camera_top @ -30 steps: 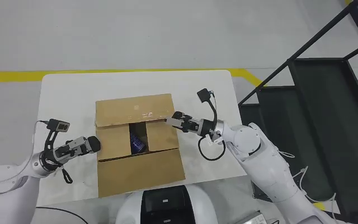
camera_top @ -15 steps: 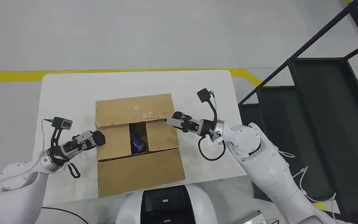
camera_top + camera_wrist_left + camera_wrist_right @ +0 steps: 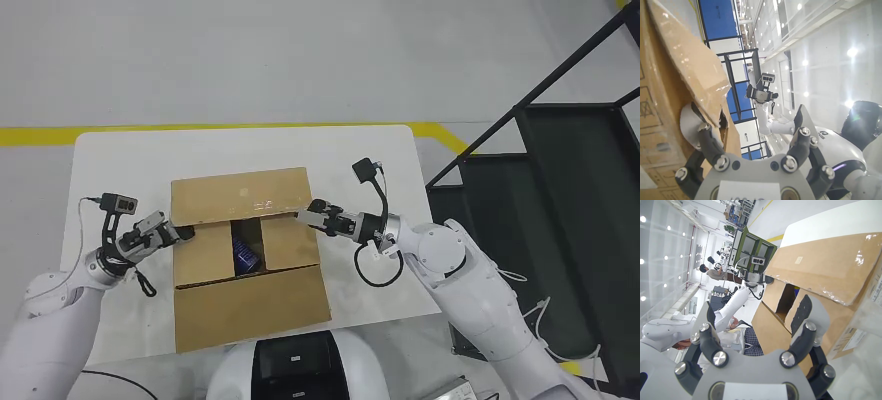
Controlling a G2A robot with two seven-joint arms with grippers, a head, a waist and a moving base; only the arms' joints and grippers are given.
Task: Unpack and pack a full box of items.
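A cardboard box (image 3: 240, 195) stands in the middle of the white table (image 3: 110, 165). Its near long flap lies outward, its far long flap is folded in over the top and its two short flaps are partly folded in. Through the gap between them shows a blue item (image 3: 246, 257), also the blue item (image 3: 796, 288). My left gripper (image 3: 178, 234) is open at the box's left edge. In the left wrist view one of the left gripper's (image 3: 745, 121) fingers (image 3: 689, 117) sits against the torn flap (image 3: 687, 56). My right gripper (image 3: 307, 214) is open at the box's right edge, and the right gripper (image 3: 755, 315) holds nothing.
Black metal stairs (image 3: 560, 170) stand just right of the table. A yellow line (image 3: 60, 133) runs on the floor beyond the far edge. Bare table lies left of the box and beyond it.
My left arm has moved right and away from me, along the box's left edge. The right arm and the box have stayed put.
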